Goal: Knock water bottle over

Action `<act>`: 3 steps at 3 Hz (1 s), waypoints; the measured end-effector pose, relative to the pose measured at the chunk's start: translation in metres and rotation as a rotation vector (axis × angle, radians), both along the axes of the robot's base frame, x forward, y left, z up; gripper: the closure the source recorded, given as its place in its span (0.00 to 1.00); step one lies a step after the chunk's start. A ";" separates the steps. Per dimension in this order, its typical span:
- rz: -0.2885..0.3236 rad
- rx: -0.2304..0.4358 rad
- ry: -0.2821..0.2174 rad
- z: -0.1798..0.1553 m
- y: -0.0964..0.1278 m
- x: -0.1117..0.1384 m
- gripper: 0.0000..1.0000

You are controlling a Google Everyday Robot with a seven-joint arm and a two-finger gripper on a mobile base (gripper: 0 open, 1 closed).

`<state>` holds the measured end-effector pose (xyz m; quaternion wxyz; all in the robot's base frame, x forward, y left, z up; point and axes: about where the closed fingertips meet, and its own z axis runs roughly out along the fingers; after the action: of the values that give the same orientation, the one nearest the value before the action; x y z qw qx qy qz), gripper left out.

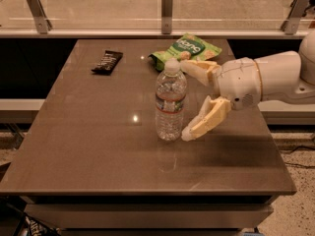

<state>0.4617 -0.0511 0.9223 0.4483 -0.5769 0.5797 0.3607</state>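
Note:
The water bottle [170, 102] is a clear ribbed plastic bottle with a white cap and a narrow red and green label band. It stands upright near the middle of the brown table [88, 151]. My gripper [184, 100] comes in from the right at bottle height, open, with cream fingers spread wide. The near fingertip [189, 134] is right beside the bottle's lower right side. The far finger [197, 68] is just behind and right of the cap. The bottle stands at the mouth of the open fingers.
A green snack bag [187, 50] lies behind the bottle at the far side of the table. A dark snack bar [107, 62] lies at the far left. A glass railing with metal posts [167, 9] runs behind the table.

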 end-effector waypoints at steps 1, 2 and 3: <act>0.040 -0.002 -0.007 0.002 0.013 -0.002 0.00; 0.044 -0.003 -0.008 0.002 0.015 -0.003 0.17; 0.048 -0.004 -0.010 0.003 0.017 -0.004 0.41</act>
<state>0.4577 -0.0337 0.9256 0.4413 -0.5933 0.5642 0.3674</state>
